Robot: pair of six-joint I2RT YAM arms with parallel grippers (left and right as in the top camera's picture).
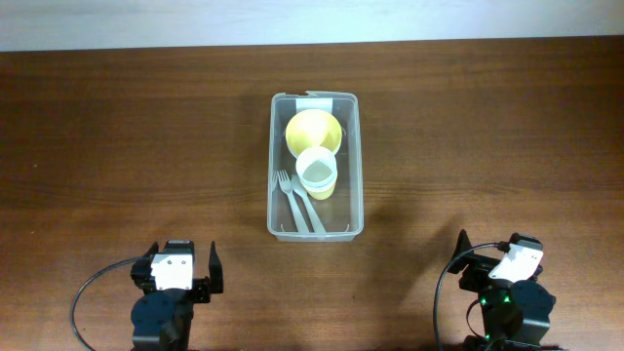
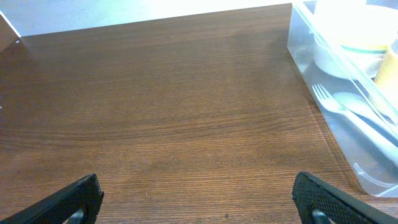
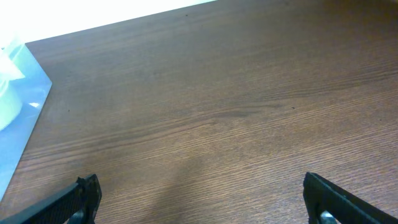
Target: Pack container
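Note:
The clear plastic container (image 1: 352,161) stands at the middle of the table, its white label at the far short end. Inside it lie a yellow bowl (image 1: 310,129), a pale cup (image 1: 318,173), a pale fork and a pale spoon (image 1: 295,200). The container also shows at the right edge of the left wrist view (image 2: 367,177) and at the left edge of the right wrist view (image 3: 28,99). My left gripper (image 1: 182,263) is open and empty near the front left edge, well apart from the container. My right gripper (image 1: 487,253) is open and empty near the front right edge.
The brown wooden table (image 1: 146,146) spreads on both sides of the container. A pale wall or floor strip (image 1: 292,19) lies beyond the far edge of the table.

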